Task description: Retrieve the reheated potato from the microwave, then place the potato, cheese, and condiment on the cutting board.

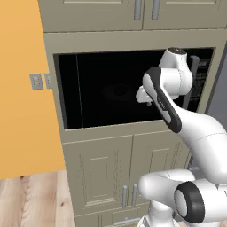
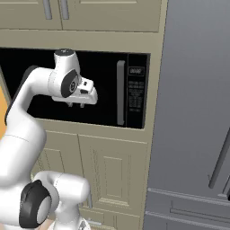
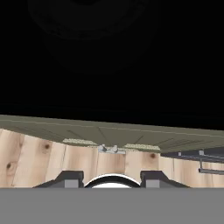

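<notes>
Hand view, microwave glass black, interior unreadable, pincer fingertips cropped

black microwave, beige cabinets

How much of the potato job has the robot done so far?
Almost nothing looks done yet. The microwave has its dark glass door shut, with the grey handle untouched. The gripper hangs in front of the glass, holding nothing. Still left: opening the door, taking out the potato, then putting it, the cheese and the condiment on the cutting board.
</notes>
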Available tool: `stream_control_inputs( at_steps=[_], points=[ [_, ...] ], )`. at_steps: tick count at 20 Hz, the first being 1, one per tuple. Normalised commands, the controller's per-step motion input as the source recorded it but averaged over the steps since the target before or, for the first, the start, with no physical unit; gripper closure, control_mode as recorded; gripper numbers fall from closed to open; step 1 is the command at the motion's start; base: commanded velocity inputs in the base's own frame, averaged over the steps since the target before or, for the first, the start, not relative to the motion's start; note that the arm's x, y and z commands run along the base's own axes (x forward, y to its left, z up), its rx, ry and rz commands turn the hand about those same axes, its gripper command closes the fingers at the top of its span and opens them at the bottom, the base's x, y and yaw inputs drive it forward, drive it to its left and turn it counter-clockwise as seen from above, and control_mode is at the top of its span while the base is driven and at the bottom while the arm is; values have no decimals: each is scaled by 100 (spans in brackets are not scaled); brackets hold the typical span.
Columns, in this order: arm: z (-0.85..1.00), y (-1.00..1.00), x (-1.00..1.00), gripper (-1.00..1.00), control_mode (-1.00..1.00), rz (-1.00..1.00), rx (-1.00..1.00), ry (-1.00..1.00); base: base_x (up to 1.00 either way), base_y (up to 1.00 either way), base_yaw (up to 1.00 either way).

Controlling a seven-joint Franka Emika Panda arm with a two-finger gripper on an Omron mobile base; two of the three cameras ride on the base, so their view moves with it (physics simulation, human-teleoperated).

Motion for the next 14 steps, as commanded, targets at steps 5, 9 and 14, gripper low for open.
stream_control_inputs(
  at_steps=[5,9,14],
  points=[
    [0,0,-2,-100,-100,0,0,-1,0,0,0],
    [-1,0,-32,-100,-100,1,-1,-21,0,0,0],
    [0,-22,-42,-100,-100,0,0,-43,0,0,0]
  ],
)
